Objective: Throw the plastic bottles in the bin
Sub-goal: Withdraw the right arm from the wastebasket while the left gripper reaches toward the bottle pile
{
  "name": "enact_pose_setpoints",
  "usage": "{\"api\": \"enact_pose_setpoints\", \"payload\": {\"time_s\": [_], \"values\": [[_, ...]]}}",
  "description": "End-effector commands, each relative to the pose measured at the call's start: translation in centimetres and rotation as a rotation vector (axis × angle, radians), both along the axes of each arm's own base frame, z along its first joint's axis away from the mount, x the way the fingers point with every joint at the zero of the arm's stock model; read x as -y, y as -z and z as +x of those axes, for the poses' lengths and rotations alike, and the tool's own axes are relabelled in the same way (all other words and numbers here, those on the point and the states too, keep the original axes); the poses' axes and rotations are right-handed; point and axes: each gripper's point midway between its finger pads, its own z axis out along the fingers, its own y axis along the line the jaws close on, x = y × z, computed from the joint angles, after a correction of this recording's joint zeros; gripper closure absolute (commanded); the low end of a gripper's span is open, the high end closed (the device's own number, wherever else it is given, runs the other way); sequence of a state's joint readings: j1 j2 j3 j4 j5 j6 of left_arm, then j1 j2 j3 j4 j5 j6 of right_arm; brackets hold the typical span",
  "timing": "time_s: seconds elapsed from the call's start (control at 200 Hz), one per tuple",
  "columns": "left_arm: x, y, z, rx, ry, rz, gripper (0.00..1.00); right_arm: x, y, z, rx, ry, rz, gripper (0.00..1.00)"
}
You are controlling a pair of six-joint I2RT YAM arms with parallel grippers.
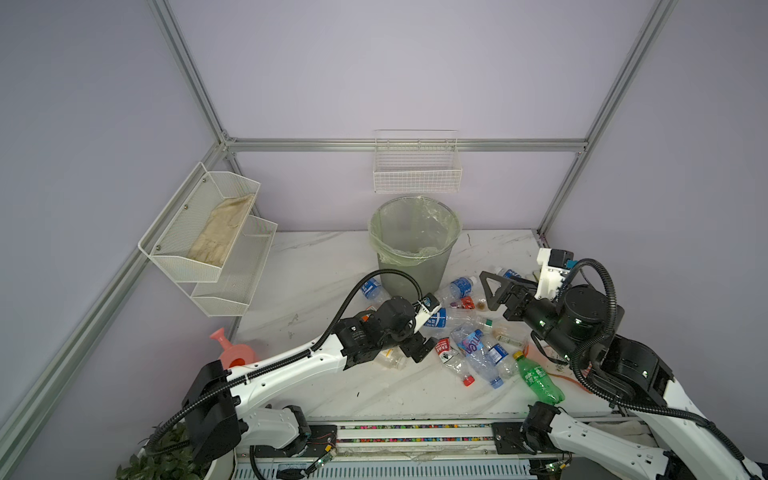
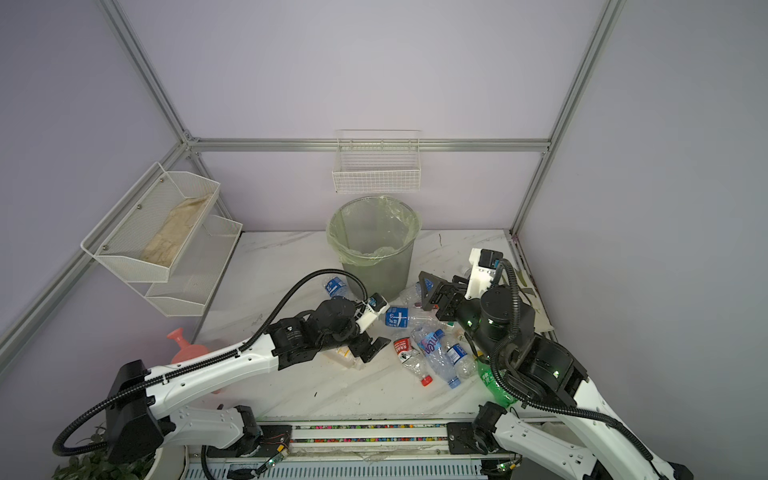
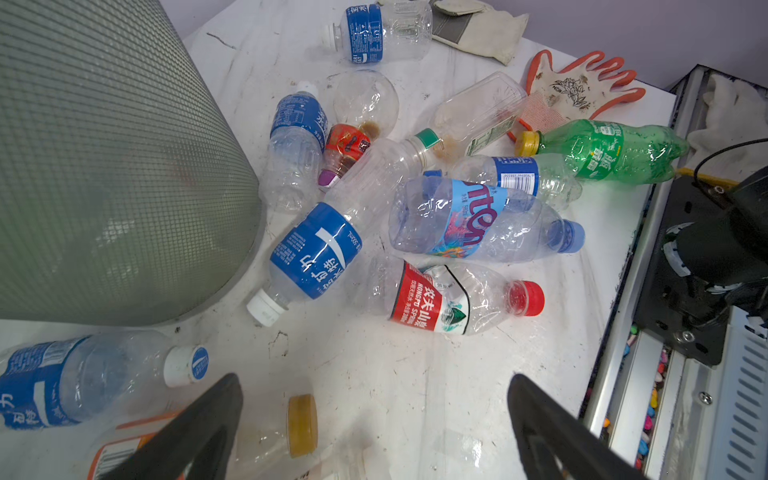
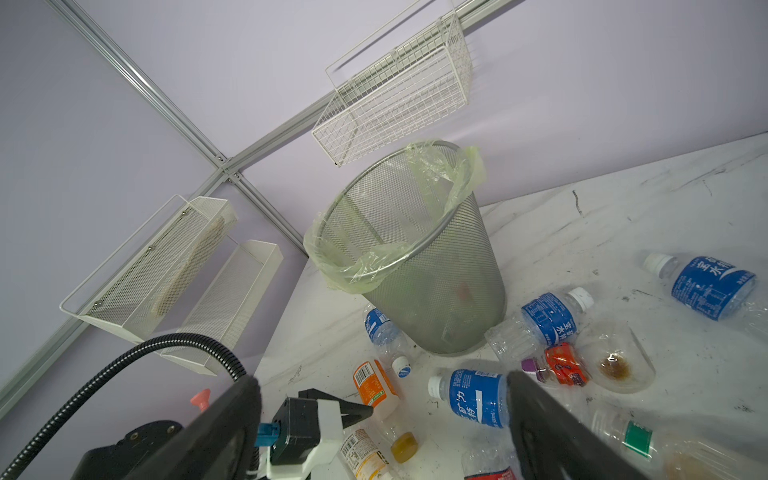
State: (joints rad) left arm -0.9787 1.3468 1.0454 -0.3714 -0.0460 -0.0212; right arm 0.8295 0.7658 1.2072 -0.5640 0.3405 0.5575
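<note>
Lilac walls [image 1: 415, 83] close in a white marble-look table [image 1: 324, 270]. The bin [image 1: 415, 245] stands upright at its back. The bottles [image 1: 473, 349] lie flat on the table in front of the bin, mostly towards the right arm's side. Neither gripper has hold of one.

Your left gripper [image 3: 376, 380] hangs low over the table with its jaws spread wide and nothing held between them. Directly below it lies the amber-capped bottle [image 3: 303, 424] — clear, on its side, cap near the middle of the gap and body running off under one jaw. Its long axis seems to run nearly from jaw to jaw, not across them. I judge you would need to turn the wrist before closing, or the jaws would meet the bottle end-on. The bin's wall is just beside this gripper, so the left arm is the nearer one for both pick and drop.

Your right gripper [image 1: 505, 293] is raised over the far side of the pile and aimed towards the bin, its jaws equally wide and empty.

Counted from the left wrist view, there are twelve bottles on the table — one green bottle [image 3: 602, 151] and the rest clear, some overlapping. There is one bin, and I cannot make out its contents through the mesh. Two gloves [image 3: 582, 87] lie at the table's edge, and one pink watering can [image 1: 226, 351] stands near the left arm.
</note>
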Motion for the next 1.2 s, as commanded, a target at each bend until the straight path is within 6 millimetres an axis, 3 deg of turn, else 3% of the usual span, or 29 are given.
{"api": "enact_pose_setpoints", "payload": {"time_s": [0.0, 0.06, 0.085, 0.645, 0.805, 1.195], "values": [[2.9, -4.7, 0.9, 0.099, 0.075, -0.075, 0.05, 0.8, 0.7, 0.0, -0.015, 0.036, -0.011, 0.06], [3.2, -4.9, 1.0, 0.104, 0.081, -0.075, 0.07, 1.0, 0.8, 0.0, -0.015, 0.041, -0.017, 0.06], [3.8, -3.6, 1.4, 0.089, 0.085, -0.045, 0.08, 1.0, 0.9, 0.0, -0.015, 0.042, -0.017, 0.06], [8.5, 0.5, 3.0, 0.178, 0.178, 0.191, 0.29, 1.6, 1.5, -0.2, -0.018, 0.059, -0.024, 0.06], [9.1, 1.8, 3.9, 0.193, 0.183, 0.249, 0.39, 1.7, 1.3, -0.2, -0.015, 0.061, -0.023, 0.06], [9.3, 5.2, 6.2, 0.237, 0.174, 0.426, 0.40, 1.5, 1.5, -0.1, -0.019, 0.057, -0.029, 0.07]]}}
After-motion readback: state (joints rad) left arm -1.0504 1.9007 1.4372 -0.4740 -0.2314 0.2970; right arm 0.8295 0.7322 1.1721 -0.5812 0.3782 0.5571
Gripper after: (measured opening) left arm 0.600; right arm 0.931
